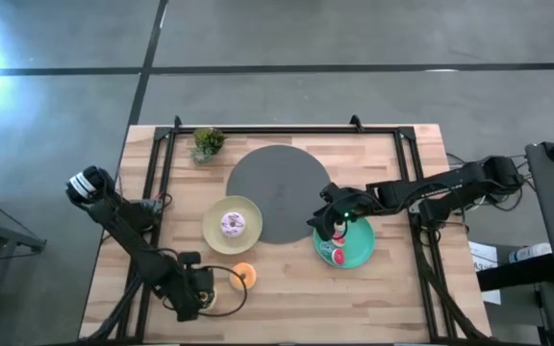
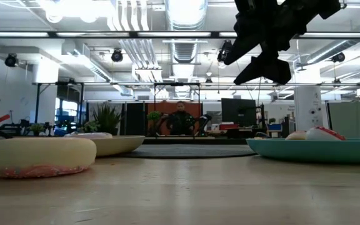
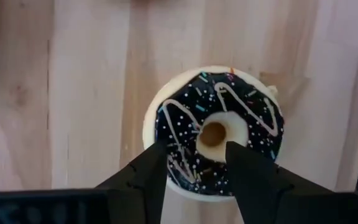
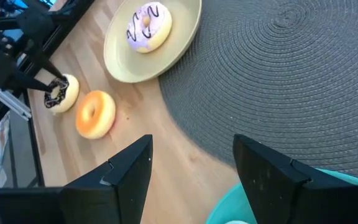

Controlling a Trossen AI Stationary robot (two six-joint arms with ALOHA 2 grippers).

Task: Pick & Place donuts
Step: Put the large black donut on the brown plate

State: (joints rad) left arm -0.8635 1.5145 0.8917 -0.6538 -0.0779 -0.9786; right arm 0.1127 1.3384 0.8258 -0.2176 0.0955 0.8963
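My left claw (image 3: 196,167) straddles the chocolate donut (image 3: 219,130) on the counter (image 1: 287,298), fingers parted around one side of its ring for a grip, while my right claw (image 1: 327,223) hangs open and empty over the teal plate (image 1: 362,248).

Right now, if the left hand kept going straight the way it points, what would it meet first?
The chocolate-frosted donut lying on the table: the left hand points down at it, fingers open astride one side of the ring. How close is unclear.
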